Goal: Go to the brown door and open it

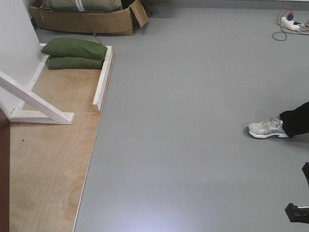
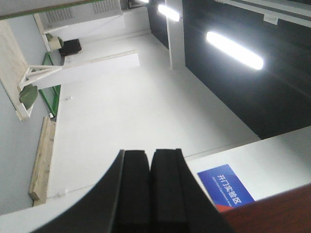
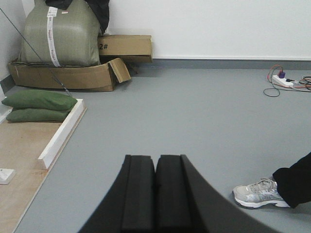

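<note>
A dark brown door edge (image 1: 4, 174) shows as a narrow strip at the far left of the front view, beside the plywood platform (image 1: 48, 169). A red-brown corner (image 2: 277, 213) shows at the bottom right of the left wrist view under a blue sign (image 2: 227, 187). My left gripper (image 2: 150, 154) is shut and empty, pointing up at a white wall and ceiling lights. My right gripper (image 3: 156, 159) is shut and empty, pointing over the grey floor. A black part of the right arm (image 1: 297, 211) shows at the bottom right of the front view.
A white frame brace (image 1: 36, 99) and a white board (image 1: 103, 77) stand on the platform, with green sandbags (image 1: 75, 53) behind. A cardboard box (image 1: 87, 19) sits at the back. A person's shoe (image 1: 265, 128) and leg are on the right. A power strip (image 1: 292, 23) lies far right.
</note>
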You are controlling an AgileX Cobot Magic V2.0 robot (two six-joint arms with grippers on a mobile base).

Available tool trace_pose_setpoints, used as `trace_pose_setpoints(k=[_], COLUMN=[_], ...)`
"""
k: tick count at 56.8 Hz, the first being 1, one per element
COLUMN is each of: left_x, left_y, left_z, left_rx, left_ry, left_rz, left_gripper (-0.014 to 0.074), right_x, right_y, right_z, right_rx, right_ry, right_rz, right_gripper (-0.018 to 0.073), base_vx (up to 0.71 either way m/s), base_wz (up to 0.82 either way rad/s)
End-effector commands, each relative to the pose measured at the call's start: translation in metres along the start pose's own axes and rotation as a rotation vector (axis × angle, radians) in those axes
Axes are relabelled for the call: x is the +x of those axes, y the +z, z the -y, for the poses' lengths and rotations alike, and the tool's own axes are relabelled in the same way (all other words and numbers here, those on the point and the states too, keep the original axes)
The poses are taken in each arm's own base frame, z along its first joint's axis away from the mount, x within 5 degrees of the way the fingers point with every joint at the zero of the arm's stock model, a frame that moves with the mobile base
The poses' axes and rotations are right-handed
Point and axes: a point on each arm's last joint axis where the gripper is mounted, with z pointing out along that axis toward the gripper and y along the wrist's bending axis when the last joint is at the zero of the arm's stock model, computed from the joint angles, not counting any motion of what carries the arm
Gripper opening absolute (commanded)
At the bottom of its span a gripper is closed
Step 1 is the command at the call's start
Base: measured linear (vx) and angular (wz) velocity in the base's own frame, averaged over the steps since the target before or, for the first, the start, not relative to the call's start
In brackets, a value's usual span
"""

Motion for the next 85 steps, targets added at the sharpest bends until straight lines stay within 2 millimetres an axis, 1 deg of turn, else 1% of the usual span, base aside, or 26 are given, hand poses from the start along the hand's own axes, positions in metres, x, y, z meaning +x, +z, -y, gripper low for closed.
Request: trace_pose_setpoints(k=[1, 12, 14, 18, 21, 26, 30, 34, 38, 53, 62, 67, 76, 79, 80, 85], left_x=[0.025, 0.038, 0.04, 0.043, 0.044, 0.042, 0.036, 0.031, 0.032, 0.051, 0.065, 0.072, 0.08, 0.088, 0.096, 0.118], left_y=[-0.014, -0.024, -0.028, -0.031, -0.039, -0.047, -0.055, -0.062, -0.063, -0.057, -0.052, -0.049, -0.041, -0.037, -0.033, -0.028], left_z=[0.026, 0.033, 0.036, 0.039, 0.045, 0.055, 0.062, 0.068, 0.07, 0.059, 0.051, 0.054, 0.063, 0.062, 0.059, 0.05], left_rx=[0.079, 0.106, 0.12, 0.132, 0.157, 0.193, 0.219, 0.245, 0.256, 0.268, 0.287, 0.321, 0.365, 0.362, 0.352, 0.313], left_ry=[-0.069, -0.115, -0.122, -0.143, -0.158, -0.197, -0.195, -0.162, -0.128, -0.001, 0.054, 0.078, 0.091, 0.091, 0.093, 0.109], left_rz=[-0.269, -0.423, -0.449, -0.49, -0.521, -0.512, -0.444, -0.395, -0.399, -0.602, -0.794, -0.906, -1.007, -1.031, -1.048, -1.076], left_gripper=[-0.0006, -0.0006, -0.0006, -0.0006, -0.0006, -0.0006, -0.0006, -0.0006, -0.0006, -0.0006, -0.0006, -0.0006, -0.0006, -0.0006, -0.0006, -0.0006], right_x=[-0.006, -0.006, -0.006, -0.006, -0.006, -0.006, -0.006, -0.006, -0.006, -0.006, -0.006, -0.006, -0.006, -0.006, -0.006, -0.006], right_y=[0.0, 0.0, 0.0, 0.0, 0.0, 0.0, 0.0, 0.0, 0.0, 0.0, 0.0, 0.0, 0.0, 0.0, 0.0, 0.0], right_z=[0.001, 0.001, 0.001, 0.001, 0.001, 0.001, 0.0, 0.0, 0.0, 0.0, 0.0, 0.0, 0.0, 0.0, 0.0, 0.0], right_rx=[0.007, 0.007, 0.007, 0.007, 0.007, 0.007, 0.006, 0.005, 0.005, 0.005, 0.005, 0.005, 0.005, 0.005, 0.005, 0.005], right_ry=[-0.013, -0.013, -0.013, -0.013, -0.013, -0.011, -0.005, -0.005, -0.005, -0.003, -0.003, -0.003, -0.003, -0.003, -0.003, -0.003], right_rz=[0.083, 0.083, 0.083, 0.083, 0.083, 0.083, 0.083, 0.083, 0.083, 0.083, 0.083, 0.083, 0.083, 0.083, 0.083, 0.083], right_gripper=[0.0, 0.0, 0.0, 0.0, 0.0, 0.0, 0.0, 0.0, 0.0, 0.0, 0.0, 0.0, 0.0, 0.0, 0.0, 0.0], base_vx=[0.0, 0.0, 0.0, 0.0, 0.0, 0.0, 0.0, 0.0, 0.0, 0.0, 0.0, 0.0, 0.0, 0.0, 0.0, 0.0], base_wz=[0.01, 0.01, 0.01, 0.01, 0.01, 0.01, 0.01, 0.0, 0.0, -0.01, 0.0, 0.0, 0.0, 0.0, 0.0, 0.0])
